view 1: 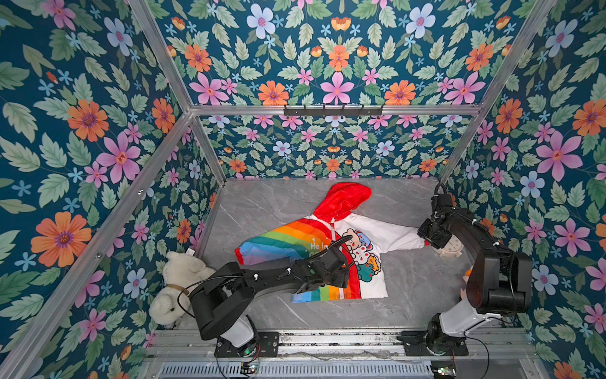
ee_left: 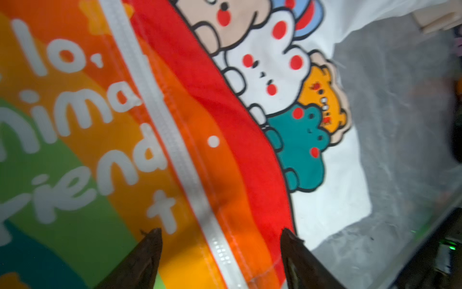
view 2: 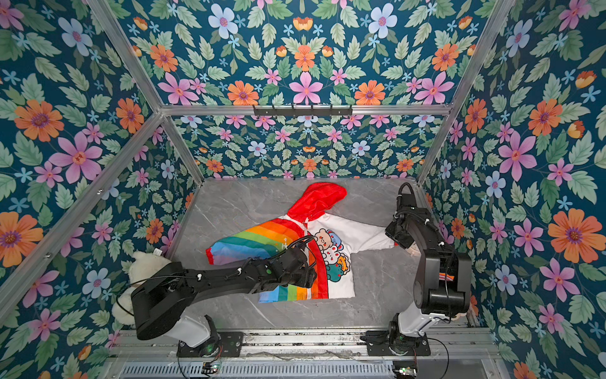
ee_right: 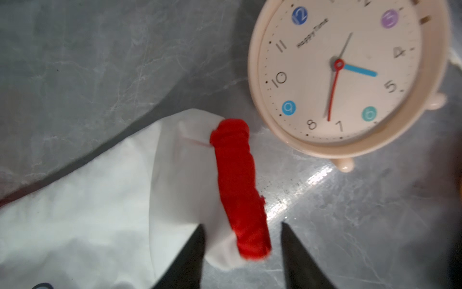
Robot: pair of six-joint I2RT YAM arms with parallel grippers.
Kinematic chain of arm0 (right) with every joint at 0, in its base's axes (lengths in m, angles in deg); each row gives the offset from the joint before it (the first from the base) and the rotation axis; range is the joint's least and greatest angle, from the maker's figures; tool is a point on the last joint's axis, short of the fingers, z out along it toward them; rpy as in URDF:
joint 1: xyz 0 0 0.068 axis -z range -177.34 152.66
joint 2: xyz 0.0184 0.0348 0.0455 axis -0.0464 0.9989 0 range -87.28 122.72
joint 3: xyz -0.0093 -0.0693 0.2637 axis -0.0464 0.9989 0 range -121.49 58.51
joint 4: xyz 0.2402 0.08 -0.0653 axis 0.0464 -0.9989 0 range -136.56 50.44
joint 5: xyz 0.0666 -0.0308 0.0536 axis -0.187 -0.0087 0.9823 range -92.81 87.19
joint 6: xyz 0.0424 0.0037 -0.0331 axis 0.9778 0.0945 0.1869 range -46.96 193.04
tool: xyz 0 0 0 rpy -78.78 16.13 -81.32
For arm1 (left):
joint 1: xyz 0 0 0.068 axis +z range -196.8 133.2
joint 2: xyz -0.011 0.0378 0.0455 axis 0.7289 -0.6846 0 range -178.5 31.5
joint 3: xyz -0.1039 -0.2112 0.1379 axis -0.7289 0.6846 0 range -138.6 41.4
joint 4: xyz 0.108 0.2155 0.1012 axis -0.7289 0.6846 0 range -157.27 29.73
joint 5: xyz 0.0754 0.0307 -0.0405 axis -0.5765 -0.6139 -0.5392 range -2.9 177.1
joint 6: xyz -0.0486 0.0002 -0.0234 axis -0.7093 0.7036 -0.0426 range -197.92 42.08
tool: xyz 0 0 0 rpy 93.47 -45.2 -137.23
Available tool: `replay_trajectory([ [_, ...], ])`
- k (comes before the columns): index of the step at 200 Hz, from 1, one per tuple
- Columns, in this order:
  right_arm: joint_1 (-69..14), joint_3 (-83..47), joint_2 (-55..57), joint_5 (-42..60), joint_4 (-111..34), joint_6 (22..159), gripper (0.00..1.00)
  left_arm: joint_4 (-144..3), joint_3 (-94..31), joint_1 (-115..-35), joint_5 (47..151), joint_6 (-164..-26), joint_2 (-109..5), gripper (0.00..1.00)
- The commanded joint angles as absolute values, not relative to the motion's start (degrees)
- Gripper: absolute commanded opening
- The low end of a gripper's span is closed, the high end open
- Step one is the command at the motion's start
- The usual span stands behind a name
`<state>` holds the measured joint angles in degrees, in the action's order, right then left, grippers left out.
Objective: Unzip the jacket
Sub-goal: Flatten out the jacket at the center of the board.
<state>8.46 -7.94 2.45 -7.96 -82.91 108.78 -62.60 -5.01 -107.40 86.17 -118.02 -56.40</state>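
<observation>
Jacket (view 1: 377, 229) lies flat mid-table (view 1: 262, 203), hood (view 1: 341, 197) on the far side, zipper (ee_left: 175, 140) closed where visible. Left arm (view 1: 269, 272) stretched low over it; left gripper (ee_left: 221, 237) spread, astride zipper. Right arm (view 1: 492, 262) elbow-high; right gripper (ee_right: 242, 227) spread astride red cuff (ee_right: 235, 175), near clock (ee_right: 337, 75).

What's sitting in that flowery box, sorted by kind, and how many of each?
Jacket: 1
Plush bear: 1
Alarm clock: 1
Robot arms: 2, left arm and right arm
Total: 5
Something orange beside the right arm is too hidden to count.
</observation>
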Motion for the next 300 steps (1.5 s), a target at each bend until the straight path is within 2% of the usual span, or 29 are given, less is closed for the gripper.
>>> replay_trajectory([
  [1,5.32,-6.97,-2.86,-14.60,-86.63,108.90,0.73,-61.99,-5.37,-107.46,81.08,-118.76,-52.94,0.83],
  [25,0.24,-2.83,-11.38,-14.13,-87.06,109.16,0.76,-55.33,-5.37,-106.98,72.89,-119.44,-47.21,0.91],
  [46,-4.36,3.98,-19.40,-6.64,-85.07,110.43,0.72,-47.02,-3.97,-105.19,67.22,-124.76,-43.25,0.94],
  [75,-9.82,12.24,-24.55,5.09,-82.90,112.87,0.68,-39.27,-1.07,-103.60,65.84,-132.50,-40.54,0.94],
  [91,-11.45,16.22,-24.72,11.15,-79.76,113.27,0.67,-38.86,1.17,-102.59,66.46,-133.66,-39.88,0.94],
  [134,-13.14,19.13,-19.47,18.47,-72.64,111.86,0.67,-43.62,6.68,-97.52,71.50,-133.56,-37.89,0.92],
  [184,-13.95,17.83,-10.26,18.81,-69.72,110.53,0.65,-48.11,11.50,-94.72,76.20,-133.73,-37.85,0.84],
  [207,-14.13,17.73,-6.80,19.02,-68.24,110.56,0.61,-49.51,12.35,-94.44,77.46,-133.53,-38.11,0.78],
  [231,-14.35,17.73,-4.46,19.38,-67.38,110.78,0.54,-49.71,12.57,-94.41,77.90,-133.26,-39.10,0.67],
  [253,-14.46,18.36,-4.28,18.74,-67.34,111.52,0.39,-49.61,12.40,-94.44,78.47,-132.77,-40.10,0.55],
  [277,-14.47,19.51,-6.68,17.16,-69.30,112.55,0.20,-49.51,12.07,-94.67,79.65,-131.77,-41.15,0.36],
  [287,-14.48,20.27,-8.39,16.09,-70.85,113.17,0.14,-49.47,11.88,-95.10,80.10,-131.50,-41.59,0.25],
  [300,-14.48,21.12,-11.19,14.43,-73.55,114.48,0.09,-49.21,11.54,-96.20,80.50,-131.57,-42.33,0.18],
])
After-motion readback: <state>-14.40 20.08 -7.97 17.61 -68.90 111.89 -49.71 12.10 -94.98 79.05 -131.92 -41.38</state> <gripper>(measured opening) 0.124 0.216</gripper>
